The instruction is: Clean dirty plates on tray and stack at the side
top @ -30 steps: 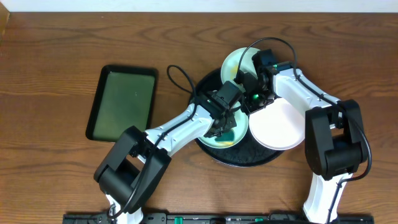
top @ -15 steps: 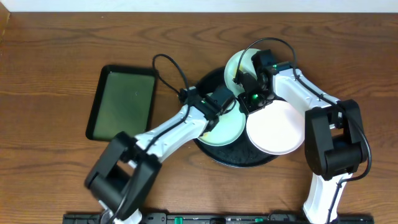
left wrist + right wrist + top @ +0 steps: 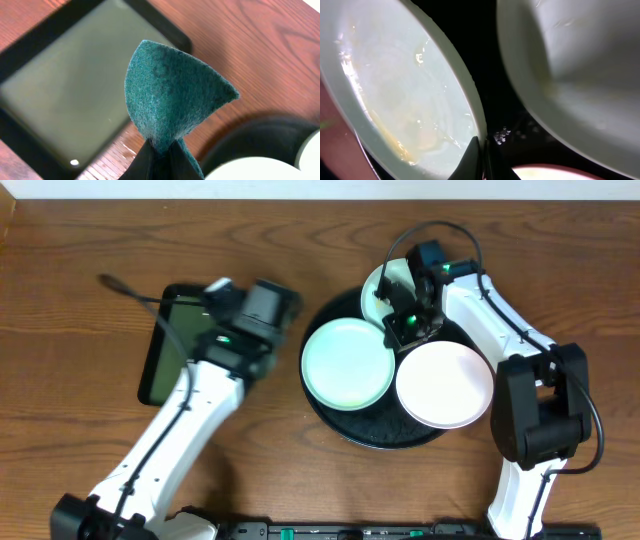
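Observation:
The round black tray (image 3: 372,431) holds a mint plate (image 3: 347,365) on its left and a white plate (image 3: 444,384) on its right. A second mint plate (image 3: 378,283) leans at the tray's back rim. In the right wrist view this plate (image 3: 395,90) shows yellowish smears. My right gripper (image 3: 481,155) is shut on the left mint plate's rim and shows in the overhead view (image 3: 400,318). My left gripper (image 3: 235,310) is over the right edge of the green tray and is shut on a green scouring pad (image 3: 170,95), held off the table.
A rectangular black-rimmed green tray (image 3: 195,345) lies on the wooden table, left of the round tray; it also shows in the left wrist view (image 3: 65,95). The left arm's cable loops out over the table at the far left (image 3: 130,288).
My left arm has swung left with the scouring pad, from the left mint plate to over the green tray. That plate now is uncovered. My right gripper stays on the left mint plate's rim and has lifted it.

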Robot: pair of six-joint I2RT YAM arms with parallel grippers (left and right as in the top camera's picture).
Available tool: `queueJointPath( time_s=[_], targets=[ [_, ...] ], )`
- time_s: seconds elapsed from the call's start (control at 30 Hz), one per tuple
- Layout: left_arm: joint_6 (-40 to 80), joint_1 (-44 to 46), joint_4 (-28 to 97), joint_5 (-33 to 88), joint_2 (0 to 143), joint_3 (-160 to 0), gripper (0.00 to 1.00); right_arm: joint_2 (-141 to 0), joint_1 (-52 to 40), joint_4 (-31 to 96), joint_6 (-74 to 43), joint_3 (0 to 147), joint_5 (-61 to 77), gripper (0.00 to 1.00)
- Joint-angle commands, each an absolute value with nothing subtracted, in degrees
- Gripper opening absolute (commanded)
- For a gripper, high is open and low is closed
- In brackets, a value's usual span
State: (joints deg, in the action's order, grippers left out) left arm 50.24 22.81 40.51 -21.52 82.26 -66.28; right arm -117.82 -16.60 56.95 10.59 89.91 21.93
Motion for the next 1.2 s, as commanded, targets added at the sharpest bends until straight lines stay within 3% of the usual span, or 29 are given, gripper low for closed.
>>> queueJointPath(
  time_s=[0.0, 0.17, 0.37, 0.63, 1.03, 1.17],
  targets=[
    [41.91, 14.9, 40.97, -11.22, 81.76, -66.24, 0.08, -113.06, -18.98, 58.65, 11.2, 94.17, 14.02, 0.01],
    [40.47, 3.01, 43.07, -4.16, 81.78, -66.22, 0.07, -106.8, -23.94, 59.24, 8.36, 95.98, -7.84, 0.01],
    [36.03, -4.6, 43.35, -1.8, 81.82, -66.22, 0.08, -100.62, -31.33, 57.95, 8.93, 96.03, -30.17, 0.01],
    [33.45, -11.14, 43.51, -1.67, 82.0, -66.19, 0.07, -98.56, -43.81, 51.42, 22.48, 96.03, -56.9, 0.01],
    [33.43, -14.83, 43.68, -0.21, 82.0, -65.8, 0.07, -98.56, -48.86, 43.59, 33.47, 96.03, -61.47, 0.01],
    [32.88, -14.76, 43.22, 1.08, 82.0, -65.8, 0.07, -98.74, -48.18, 43.75, 29.76, 95.29, -48.36, 0.01]
  ],
)
